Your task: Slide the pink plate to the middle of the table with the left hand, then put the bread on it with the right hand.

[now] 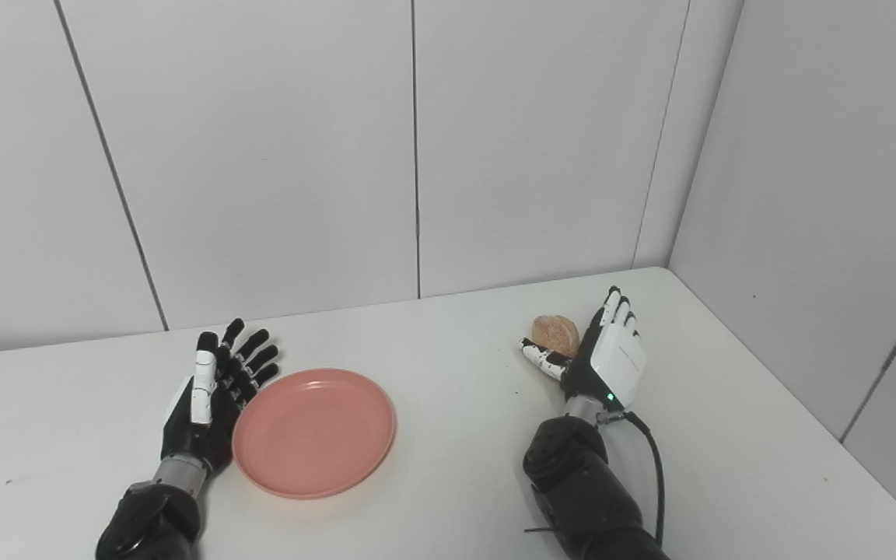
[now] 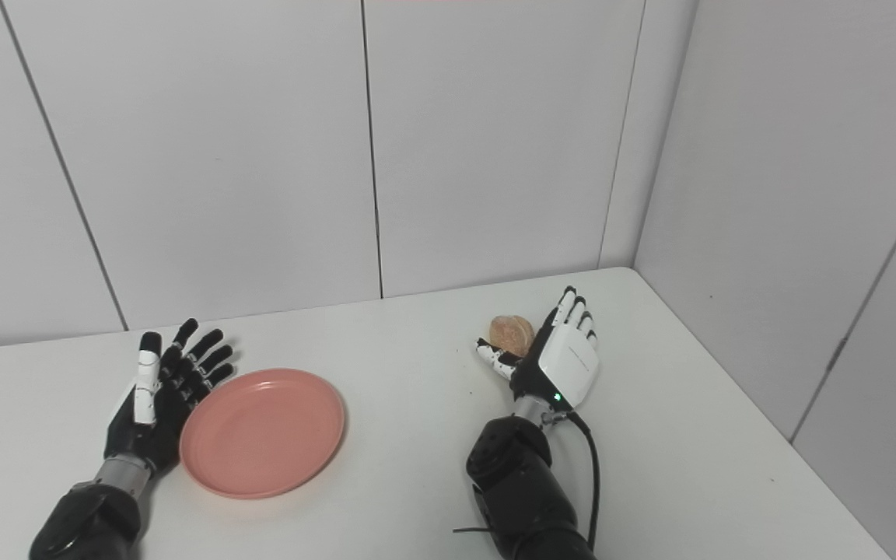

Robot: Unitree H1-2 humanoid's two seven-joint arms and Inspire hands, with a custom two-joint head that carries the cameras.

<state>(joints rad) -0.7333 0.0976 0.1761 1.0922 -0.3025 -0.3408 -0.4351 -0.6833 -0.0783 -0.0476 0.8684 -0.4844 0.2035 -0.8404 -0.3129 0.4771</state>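
The pink plate [image 1: 314, 432] lies flat on the white table, left of the middle. My left hand [image 1: 215, 389] stands open on edge just left of the plate, palm toward its rim, close to it or touching it. A small round brown bread [image 1: 556, 335] rests on the table toward the right. My right hand [image 1: 607, 351] is open beside it, fingers stretched along the bread's right side and thumb below it, without closing on it.
The table [image 1: 448, 498] meets white wall panels at the back and a side wall on the right, forming a corner [image 1: 662, 268]. A black cable [image 1: 654, 467] runs along my right forearm.
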